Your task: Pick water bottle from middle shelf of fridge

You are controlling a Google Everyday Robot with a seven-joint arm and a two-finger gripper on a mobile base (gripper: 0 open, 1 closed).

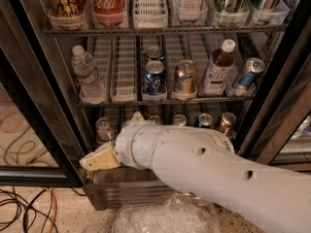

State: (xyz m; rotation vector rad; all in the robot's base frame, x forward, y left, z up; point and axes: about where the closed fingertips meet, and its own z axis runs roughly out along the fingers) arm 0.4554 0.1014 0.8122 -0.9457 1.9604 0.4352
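Note:
The water bottle (pixel 86 74) is clear and ribbed with a white cap. It stands upright at the far left of the middle shelf (pixel 165 101), in a white lane tray. My gripper (pixel 99 159), cream-coloured, is below and slightly right of the bottle, at the level of the bottom shelf's front edge. It is well apart from the bottle and holds nothing that I can see. My white arm (pixel 209 174) runs from the lower right across the front of the fridge (pixel 127 190) and hides part of the bottom shelf.
On the middle shelf stand a blue can (pixel 154 77), a copper can (pixel 185 77), a brown-liquid bottle (pixel 217 67) and a tilted can (pixel 248 72). A Coca-Cola can (pixel 108 2) is on the rack above. Crumpled clear plastic (pixel 165 217) and cables (pixel 24 208) lie on the floor.

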